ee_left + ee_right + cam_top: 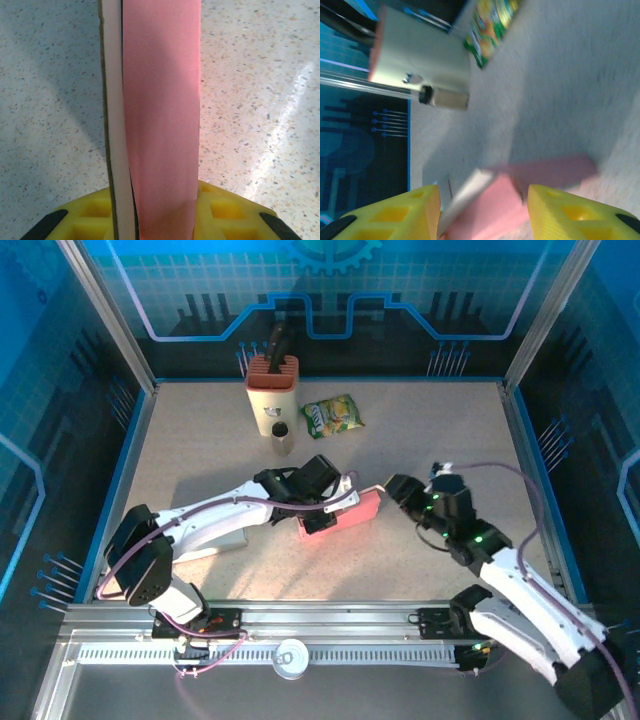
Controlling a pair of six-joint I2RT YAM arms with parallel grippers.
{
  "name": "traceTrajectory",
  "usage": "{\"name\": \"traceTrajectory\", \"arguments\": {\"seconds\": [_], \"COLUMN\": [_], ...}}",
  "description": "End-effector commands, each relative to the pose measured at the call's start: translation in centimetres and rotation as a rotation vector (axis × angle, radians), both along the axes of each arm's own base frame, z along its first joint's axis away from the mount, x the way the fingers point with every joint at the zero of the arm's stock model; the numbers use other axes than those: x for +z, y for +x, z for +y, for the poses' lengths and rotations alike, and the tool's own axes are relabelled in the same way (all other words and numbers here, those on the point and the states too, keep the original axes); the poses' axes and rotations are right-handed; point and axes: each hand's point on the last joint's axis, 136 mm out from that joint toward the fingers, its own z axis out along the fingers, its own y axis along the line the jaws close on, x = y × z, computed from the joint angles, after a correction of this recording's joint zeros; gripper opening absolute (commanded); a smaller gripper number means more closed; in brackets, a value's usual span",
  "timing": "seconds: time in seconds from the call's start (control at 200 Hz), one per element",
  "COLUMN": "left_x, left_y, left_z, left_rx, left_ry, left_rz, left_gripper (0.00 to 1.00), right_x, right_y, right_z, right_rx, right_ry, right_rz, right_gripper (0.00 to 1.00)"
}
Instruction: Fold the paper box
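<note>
The pink paper box (345, 514) lies near the middle of the table, partly folded, with a white inner edge showing. My left gripper (322, 498) reaches over its left end. In the left wrist view the box (162, 100) runs upright between the yellow fingers (225, 210), and the left gripper (155, 212) is shut on it. My right gripper (393, 490) sits at the box's right end. In the blurred right wrist view the right gripper (482, 200) stands open, with the box (492, 207) and a raised pink flap (555, 170) just beyond its fingertips.
A beige holder (272, 390) with dark handles stands at the back, with a small jar (282, 438) in front of it and a green snack packet (333, 416) to its right. A white flat piece (225, 540) lies under the left arm. A tin (292, 657) rests on the front rail.
</note>
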Motion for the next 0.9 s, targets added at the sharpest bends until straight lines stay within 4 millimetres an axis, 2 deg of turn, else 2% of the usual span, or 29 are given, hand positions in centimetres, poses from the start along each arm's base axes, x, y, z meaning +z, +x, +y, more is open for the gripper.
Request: {"name": "traceTrajectory", "arguments": {"seconds": [0.0,0.08,0.27,0.365,0.47,0.62,0.895], "left_x": [0.3,0.2,-0.3,-0.5,-0.6,-0.6,-0.7], "left_y": [-1.7,-2.1,-2.4,-2.5,-2.4,-2.3,-2.3], "left_z": [0.1,-0.1,0.1,0.2,0.2,0.1,0.1], "left_rx": [-0.071,-0.088,-0.096,-0.098,-0.102,-0.101,-0.101], "left_ry": [-0.023,-0.033,-0.014,-0.004,-0.003,-0.002,0.0], "left_rz": [0.051,0.068,0.078,0.079,0.077,0.077,0.075], "left_gripper": [0.27,0.28,0.3,0.29,0.29,0.29,0.29], "right_x": [2.0,2.3,0.9,0.2,-0.9,-2.0,-2.7], "right_y": [-0.9,-0.5,-0.8,-1.4,-1.8,-1.1,-0.8], "right_z": [0.0,0.3,2.1,2.2,2.3,2.0,3.8], "right_rx": [0.25,0.351,0.525,0.544,0.572,0.562,0.633], "right_ry": [-0.116,-0.106,-0.173,-0.278,-0.312,-0.35,-0.353], "right_rz": [-0.107,-0.119,-0.091,-0.098,-0.082,-0.045,-0.04], "right_gripper": [0.49,0.49,0.41,0.4,0.39,0.44,0.44]}}
